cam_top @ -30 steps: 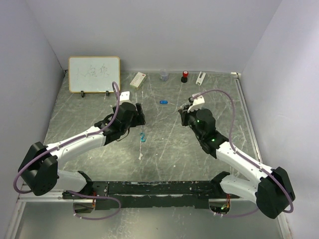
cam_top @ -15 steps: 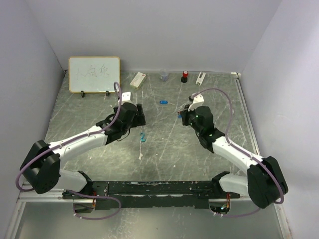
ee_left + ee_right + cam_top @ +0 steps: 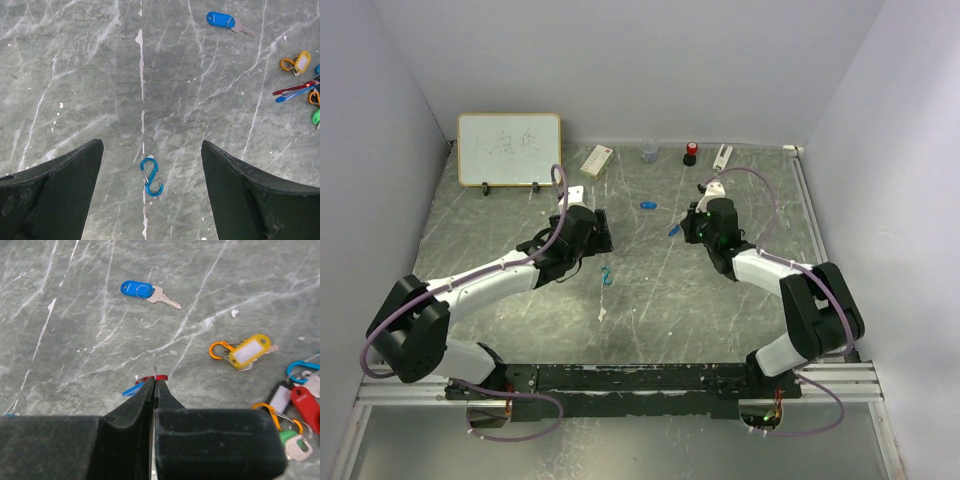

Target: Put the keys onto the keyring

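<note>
Bench: you are working on a grey marbled bench (image 3: 650, 310) streaked with white scratches; both arms reach onto it from the near edge.
Left gripper: your left gripper (image 3: 151, 150) is released; its jaws stand wide apart with nothing between them but bench and the blue carabiner lying on it; it points down at the surface.
Blue carabiner: a small blue carabiner (image 3: 151, 177) lies flat on the bench; in the left wrist view it sits between the spread fingers and touches neither.
Right gripper: your right gripper (image 3: 155, 377) is clenched, its fingers pressed together; a thin metal wire (image 3: 155, 371) shows at the very tip; a red sliver (image 3: 148, 378) and a blue sliver (image 3: 131, 389) sit right at the fingertips; you cannot tell whether they are pinched or only lie beneath.
Keys: the yellow-tagged key (image 3: 248, 351) lies near the right gripper with an orange carabiner (image 3: 218, 350) at its end; a red tag (image 3: 305, 407) and a green tag (image 3: 295, 445) huddle with other clips at the right edge of the right wrist view; the blue-tagged key (image 3: 137, 289) lies alone beyond the fingertips, well apart from the rest.
Far edge: a whiteboard (image 3: 509, 149) with faint scribble stands at the far left; a white box (image 3: 597, 160), a clear cup (image 3: 649, 152), a red-and-black object (image 3: 691, 153) and a white object (image 3: 722, 157) line the back wall.
</note>
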Available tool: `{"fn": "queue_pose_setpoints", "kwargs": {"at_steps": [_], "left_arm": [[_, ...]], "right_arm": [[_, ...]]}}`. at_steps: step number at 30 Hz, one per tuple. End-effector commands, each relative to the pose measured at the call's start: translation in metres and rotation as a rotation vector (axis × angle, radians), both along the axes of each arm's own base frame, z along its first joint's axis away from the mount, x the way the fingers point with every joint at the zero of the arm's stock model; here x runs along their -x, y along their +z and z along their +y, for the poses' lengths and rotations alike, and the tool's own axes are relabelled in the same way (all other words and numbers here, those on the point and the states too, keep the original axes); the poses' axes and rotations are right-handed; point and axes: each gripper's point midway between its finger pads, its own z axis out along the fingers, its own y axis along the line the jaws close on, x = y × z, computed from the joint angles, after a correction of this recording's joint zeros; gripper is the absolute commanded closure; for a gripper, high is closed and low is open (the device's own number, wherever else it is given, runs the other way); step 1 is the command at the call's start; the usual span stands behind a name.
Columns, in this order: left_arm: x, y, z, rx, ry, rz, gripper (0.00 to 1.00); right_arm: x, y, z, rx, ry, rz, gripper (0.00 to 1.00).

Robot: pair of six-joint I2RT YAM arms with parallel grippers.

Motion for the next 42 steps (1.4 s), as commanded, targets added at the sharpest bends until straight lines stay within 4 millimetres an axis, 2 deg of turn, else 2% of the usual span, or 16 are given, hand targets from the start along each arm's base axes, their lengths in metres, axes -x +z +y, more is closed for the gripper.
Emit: {"fn": "queue_pose_setpoints", "kwargs": {"at_steps": [1, 9, 17, 19, 21, 24, 26, 31, 34, 38, 42], "left_arm": [[-0.004, 0.0, -0.003, 0.019, -0.01, -0.007, 0.1], [-0.004, -0.001, -0.004, 0.025, -0.01, -0.007, 0.1], [-0.006, -0.005, -0.005, 0.019, -0.01, 0.003, 0.1], [-0.006, -0.004, -0.005, 0.019, -0.009, 0.003, 0.1], [-0.006, -0.004, -0.004, 0.017, -0.004, 0.001, 0.1], [-0.006, -0.003, -0.003, 0.017, -0.001, -0.002, 0.1], [-0.006, -0.004, -0.004, 0.017, -0.003, -0.001, 0.1], [-0.007, -0.006, -0.006, 0.019, -0.008, 0.005, 0.1], [-0.006, -0.006, -0.006, 0.019, -0.011, 0.006, 0.1], [-0.006, -0.007, -0.005, 0.015, -0.014, 0.006, 0.1], [-0.005, -0.004, -0.003, 0.023, -0.017, -0.002, 0.1]], "right_arm": [[-0.014, 0.009, 0.021, -0.087, 0.06, -0.035, 1.0], [-0.017, -0.013, 0.031, -0.108, 0.092, 0.009, 1.0], [-0.018, -0.02, 0.027, -0.087, 0.074, 0.023, 1.0], [-0.02, -0.022, 0.022, -0.071, 0.04, 0.039, 0.91], [-0.021, -0.024, 0.011, -0.051, -0.023, 0.059, 0.75], [-0.02, -0.017, -0.002, -0.04, -0.095, 0.045, 0.57], [-0.02, -0.01, -0.007, -0.033, -0.12, 0.03, 0.53], [-0.022, -0.004, -0.002, -0.033, -0.11, 0.032, 0.53], [-0.03, -0.004, 0.011, -0.027, -0.054, 0.037, 0.52], [-0.051, -0.012, 0.031, 0.007, 0.039, 0.047, 0.51], [-0.078, -0.014, 0.043, 0.05, 0.085, 0.019, 0.47]]}}
